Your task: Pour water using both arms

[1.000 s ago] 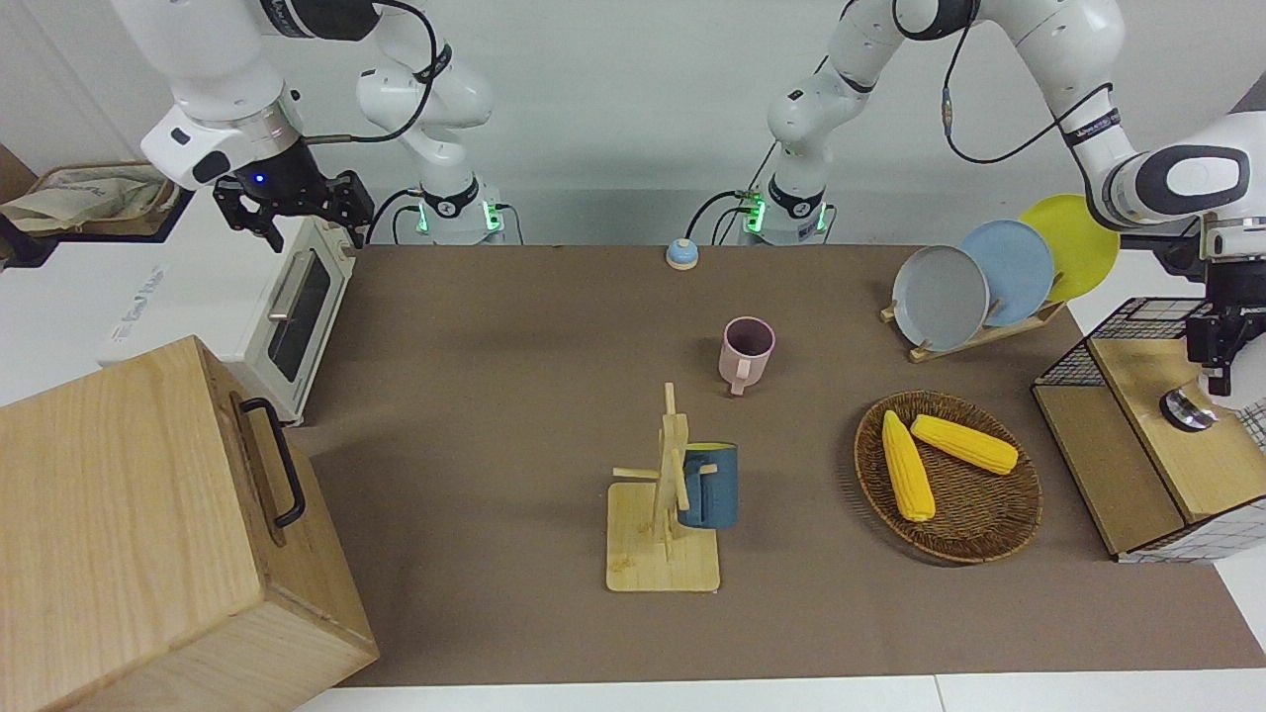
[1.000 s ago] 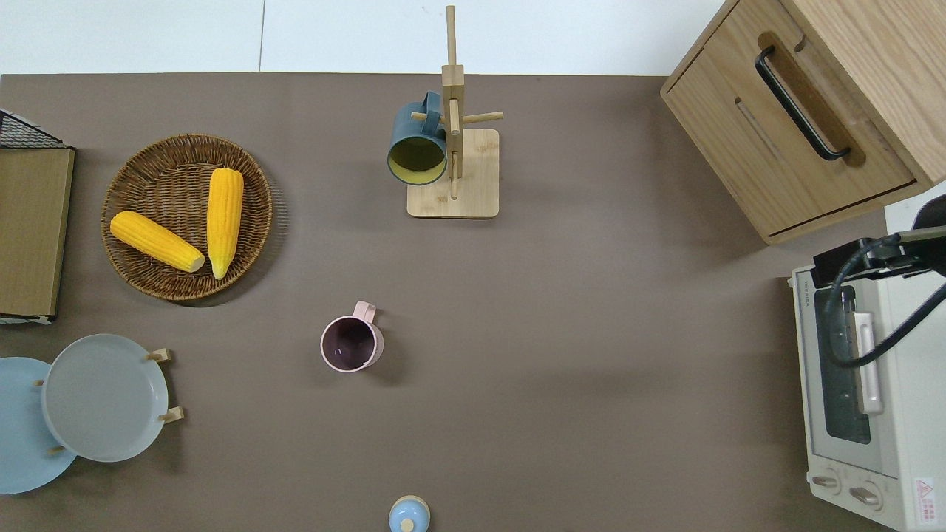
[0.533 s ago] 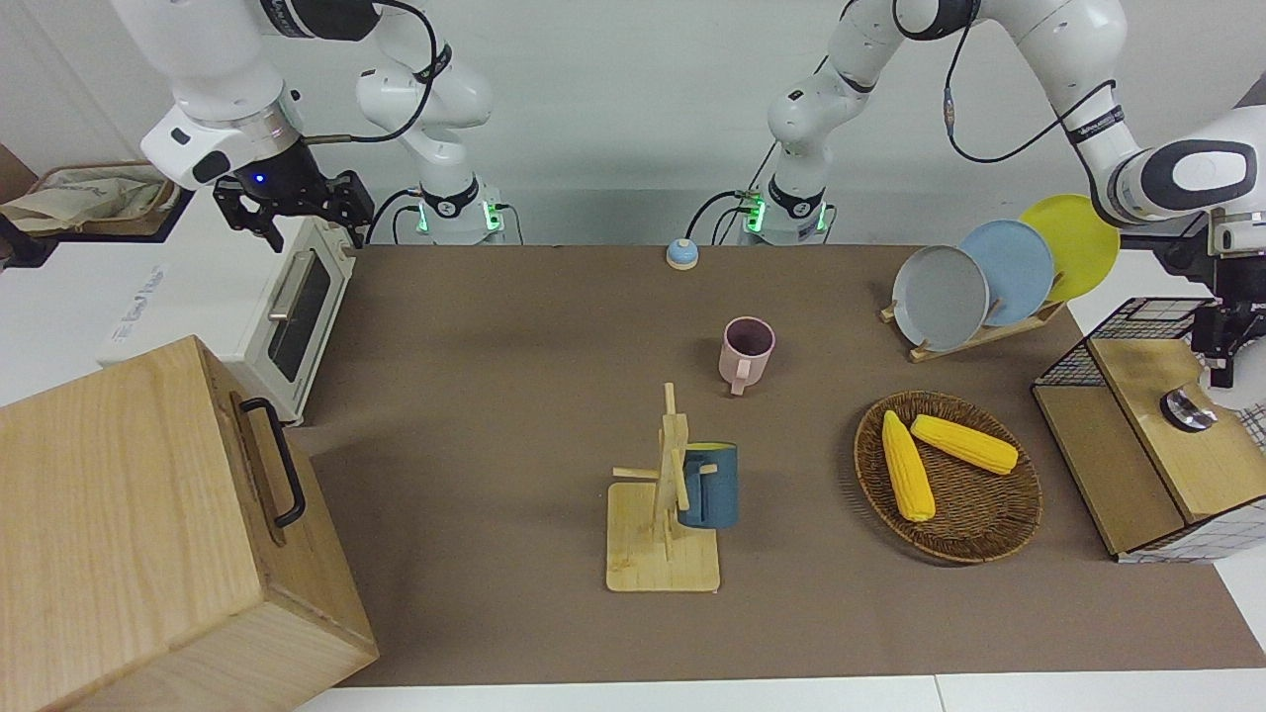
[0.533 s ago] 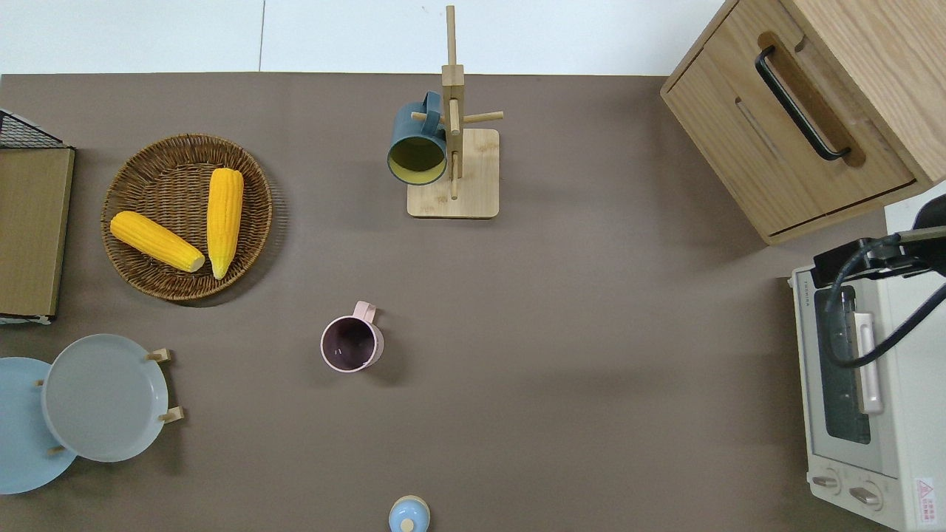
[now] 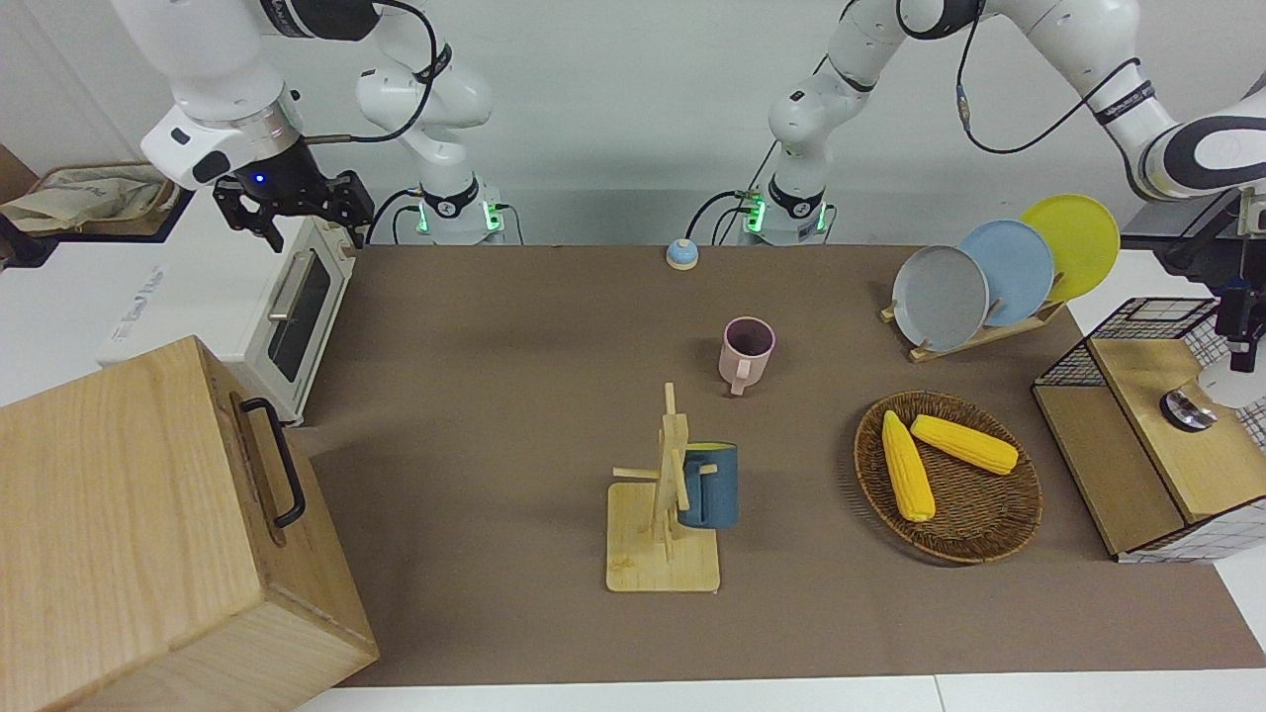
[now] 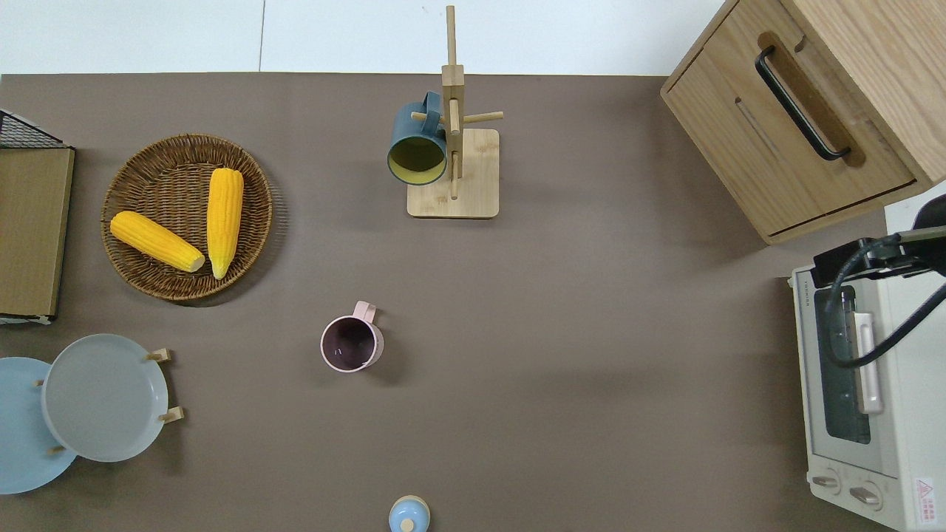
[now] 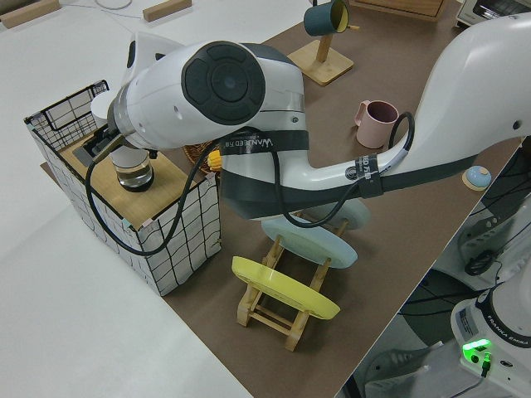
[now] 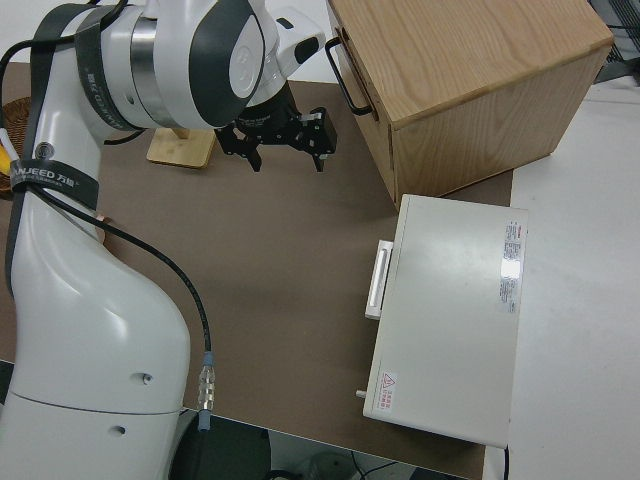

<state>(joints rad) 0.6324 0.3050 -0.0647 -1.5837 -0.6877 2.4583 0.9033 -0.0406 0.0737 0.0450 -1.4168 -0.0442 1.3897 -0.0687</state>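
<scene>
Here the left gripper (image 5: 1242, 334) hangs over the glass (image 5: 1187, 409), fingers unclear; right gripper (image 5: 294, 216) parked, spread, empty

Two yellow corn cobs (image 5: 948, 457) lie in a round basket (image 5: 989, 524). A blue mug (image 5: 710, 487) hangs on a wooden rack (image 5: 661, 544).

The left gripper (image 5: 1244, 341) sits at the front view's three o'clock edge, partly cut off, and its arm hides it in the left side view (fingers unreadable). The blue plate (image 6: 18, 443) is cropped at the overhead view's eight o'clock edge.
</scene>
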